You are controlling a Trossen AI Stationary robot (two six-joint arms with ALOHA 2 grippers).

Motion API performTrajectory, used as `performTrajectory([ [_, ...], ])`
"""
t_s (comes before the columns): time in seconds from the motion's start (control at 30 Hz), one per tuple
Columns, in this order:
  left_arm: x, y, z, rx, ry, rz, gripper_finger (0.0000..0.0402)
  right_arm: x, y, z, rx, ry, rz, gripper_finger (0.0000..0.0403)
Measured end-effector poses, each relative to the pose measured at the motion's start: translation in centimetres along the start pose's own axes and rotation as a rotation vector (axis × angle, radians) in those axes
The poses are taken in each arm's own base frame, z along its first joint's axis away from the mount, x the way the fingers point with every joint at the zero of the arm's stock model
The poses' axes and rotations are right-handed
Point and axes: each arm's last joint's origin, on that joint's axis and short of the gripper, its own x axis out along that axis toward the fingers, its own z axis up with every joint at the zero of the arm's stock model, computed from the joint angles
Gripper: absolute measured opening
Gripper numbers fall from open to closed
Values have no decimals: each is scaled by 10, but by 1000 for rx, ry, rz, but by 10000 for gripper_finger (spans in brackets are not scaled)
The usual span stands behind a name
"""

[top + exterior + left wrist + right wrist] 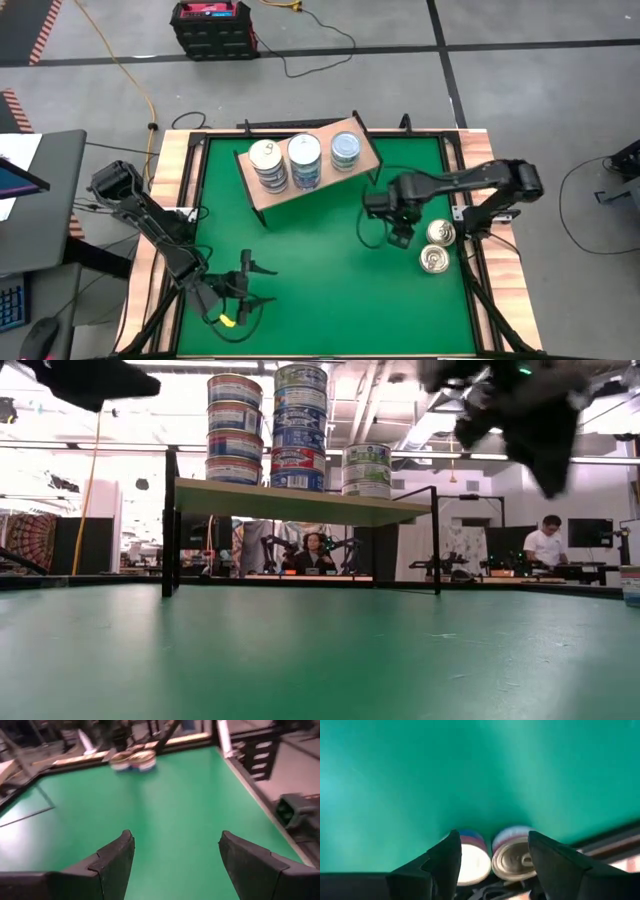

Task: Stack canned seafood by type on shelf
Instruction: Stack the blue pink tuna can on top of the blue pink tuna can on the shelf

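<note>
Shelf: your light-wood shelf [300, 190] stands at the back of the green counter [320, 290], angled.
Stacks: you have three piles of cans [303, 160] on it; the low view shows two tall ones and a shorter one.
Loose cans: two tins [437, 246] sit touching near the counter's right edge.
Right hand: your right hand [400, 236] hangs above the counter just beside those tins, fingers spread, holding nothing.
Left hand: your left hand [255, 283] waits near the front left, wide open and empty.
</note>
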Motion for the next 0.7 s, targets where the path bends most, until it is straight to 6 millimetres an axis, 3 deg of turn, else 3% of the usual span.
performTrajectory([
  [0.17,10,9,-8,-27,51,83,277,36,-5,-28,168,75,-94,259],
  [0.37,16,15,-7,-80,56,86,277,68,-9,-46,346,151,-274,259],
  [0.53,16,16,-6,-52,52,90,277,82,-8,-53,402,133,-339,259],
  [0.7,18,18,-5,0,47,126,277,90,1,-50,390,55,-287,259],
])
